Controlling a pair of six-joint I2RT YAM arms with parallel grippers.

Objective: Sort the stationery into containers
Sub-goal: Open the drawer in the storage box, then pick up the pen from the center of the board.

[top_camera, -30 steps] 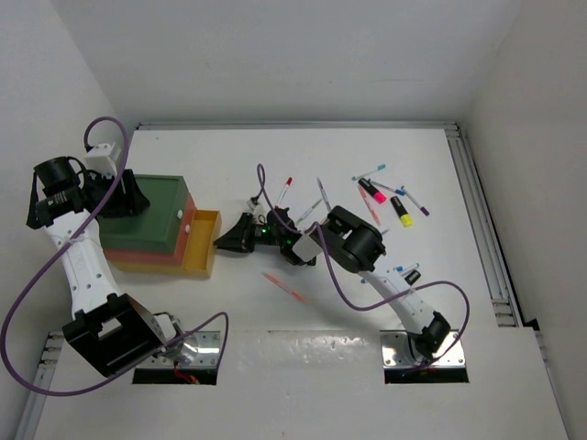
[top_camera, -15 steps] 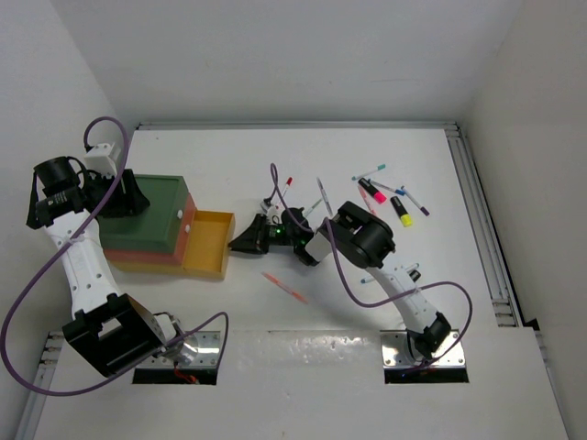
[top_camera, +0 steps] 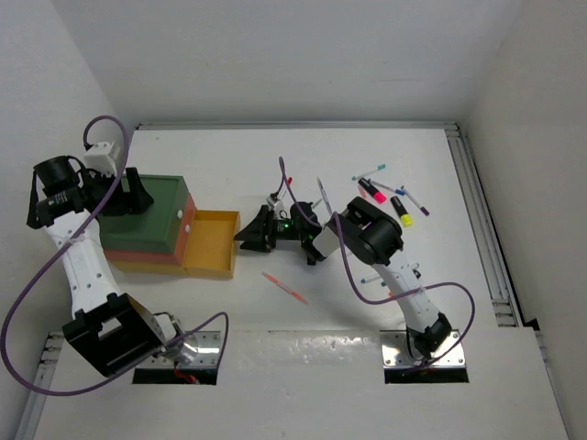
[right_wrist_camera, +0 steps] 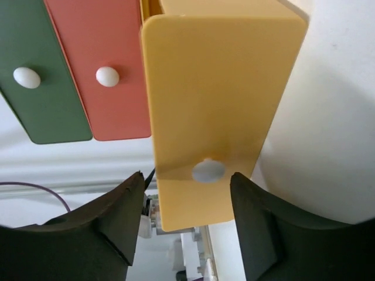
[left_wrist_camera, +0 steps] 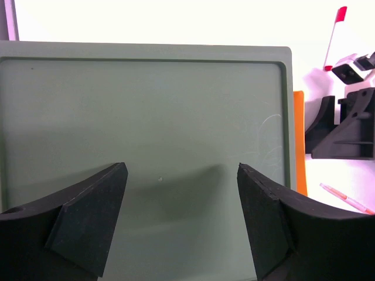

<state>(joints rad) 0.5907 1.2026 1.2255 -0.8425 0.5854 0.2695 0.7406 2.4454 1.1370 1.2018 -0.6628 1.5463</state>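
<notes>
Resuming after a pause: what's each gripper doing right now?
Left gripper: open, empty, over the green container.
Right gripper: open, flanking the knob of the yellow container, not gripping.

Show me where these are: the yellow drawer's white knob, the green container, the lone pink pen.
yellow drawer's white knob [right_wrist_camera: 208,171]: right wrist view, centre of the knob.
green container [left_wrist_camera: 146,117]: left wrist view, bare middle of its top surface.
lone pink pen [top_camera: 285,288]: top external view, middle of its barrel.

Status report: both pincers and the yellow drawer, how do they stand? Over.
Left pincer open above green container. Right pincer open at knob of yellow drawer, drawer pulled out. Pink pen lies apart, nothing blocking.
</notes>
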